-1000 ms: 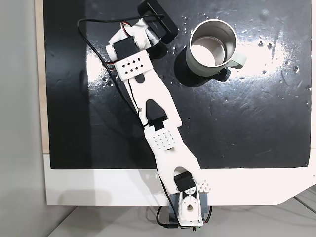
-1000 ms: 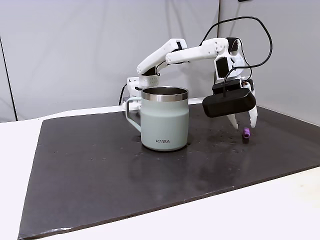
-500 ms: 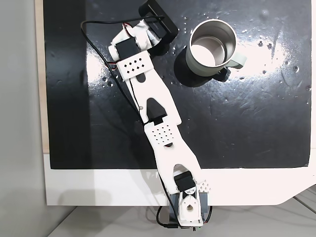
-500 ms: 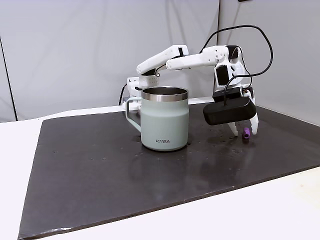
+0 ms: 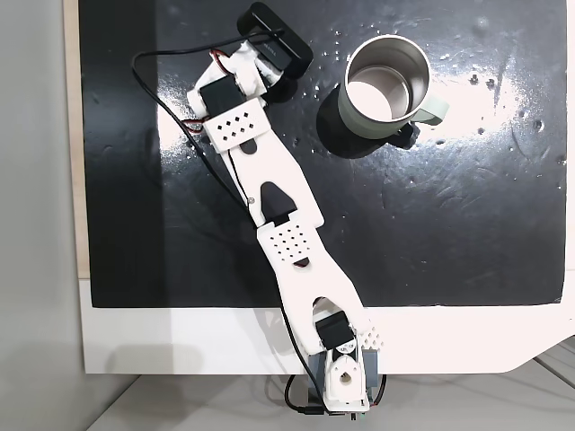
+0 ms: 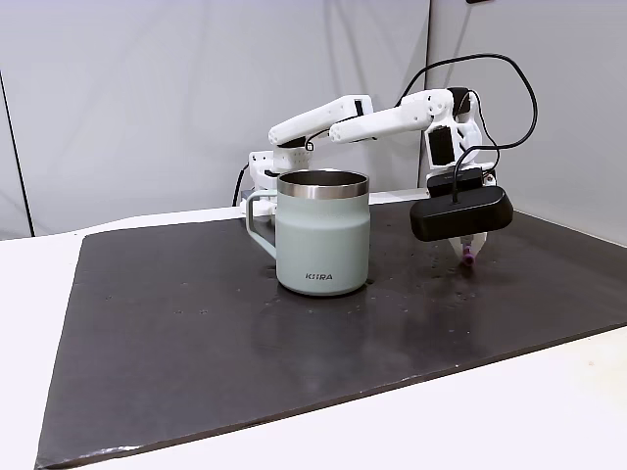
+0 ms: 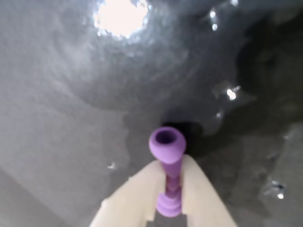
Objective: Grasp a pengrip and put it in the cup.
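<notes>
Pengrip (image 7: 167, 161), one in number, sits clamped between our two pale fingers (image 7: 128, 203) in the wrist view, its flared open end facing up toward the camera over the dark mat (image 7: 61, 118). We count one cup (image 5: 386, 85), standing upright near the mat's far edge in the top-down fixed view, its pale-green handle (image 5: 433, 109) turned toward the right side. We count one arm (image 5: 283, 229), reaching from its base (image 5: 341, 382) at the near white edge diagonally toward the mat's far left part. In the side-on fixed view the gripper (image 6: 468, 253) points downward just above the mat (image 6: 196, 333), grasping the purple pengrip (image 6: 469, 254), well to the right of the cup (image 6: 323, 235) and apart from it.
</notes>
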Motion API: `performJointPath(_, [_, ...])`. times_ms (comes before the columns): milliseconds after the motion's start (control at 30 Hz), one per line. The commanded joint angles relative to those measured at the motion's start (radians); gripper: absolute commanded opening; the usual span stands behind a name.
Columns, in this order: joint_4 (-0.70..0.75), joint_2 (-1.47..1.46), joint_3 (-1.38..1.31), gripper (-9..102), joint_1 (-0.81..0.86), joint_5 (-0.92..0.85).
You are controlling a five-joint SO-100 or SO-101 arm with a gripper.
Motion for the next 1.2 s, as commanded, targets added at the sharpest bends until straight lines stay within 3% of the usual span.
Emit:
performJointPath(0, [0.049,0.002,-0.046,0,-0.021,-0.006])
performJointPath(167, [0.11,0.052,-0.087,0,-0.002,0.003])
performJointPath(700, [0.229,0.712,0.267,0,0.121,-0.02])
performJointPath(1167, [0.255,0.974,0.453,0,0.449,-0.213])
